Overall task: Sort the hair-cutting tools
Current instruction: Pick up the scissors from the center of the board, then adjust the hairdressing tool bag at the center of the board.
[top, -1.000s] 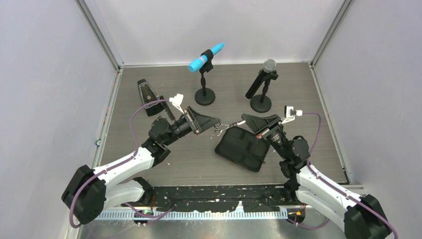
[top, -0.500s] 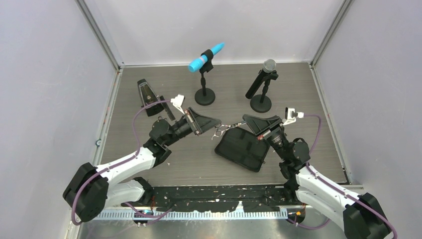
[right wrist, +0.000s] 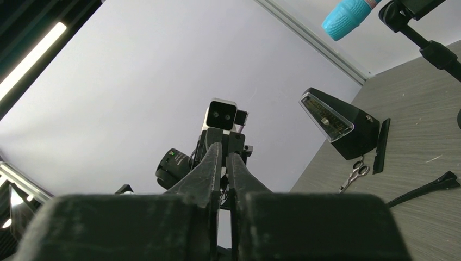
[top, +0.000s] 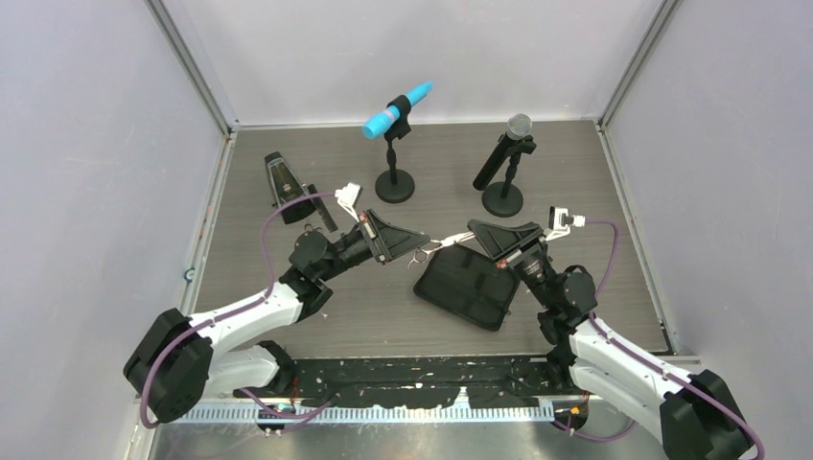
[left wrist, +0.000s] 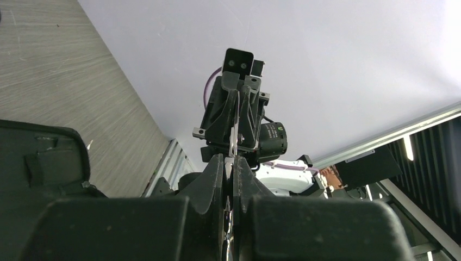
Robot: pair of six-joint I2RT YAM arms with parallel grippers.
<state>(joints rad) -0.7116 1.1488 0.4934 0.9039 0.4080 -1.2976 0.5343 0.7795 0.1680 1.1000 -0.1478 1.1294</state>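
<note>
Left fingers [top: 407, 235]: closed tight on the scissors [top: 433, 246], gripping them from the left; in the left wrist view the thin silver blade [left wrist: 234, 142] runs out from between the two fingertips.
Right fingers [top: 484, 232]: also pressed together, on the other end of the same pair, so both arms have hold of it.
Scissors: up in the air between the two arms, above the desk [top: 575, 172] and just past the far left corner of the case [top: 467, 286]; the ring handles point toward the left arm.
Arms: tips facing each other, nearly meeting at mid-desk.
Second scissors [right wrist: 353, 175]: lying flat on the desk just in front of the metronome [right wrist: 340, 122], by the near end of the comb [right wrist: 382, 145].
Comb: long and black, just beside the metronome; I cannot tell whether it leans on it.
Hair clip [right wrist: 429, 187]: thin and black, lying on the desk, apart from the second scissors.
Case: black, flat on the desk in front of the right arm.
Blue microphone [top: 398, 108]: tilted on its stand at the back, left of the black microphone [top: 506, 153].
</note>
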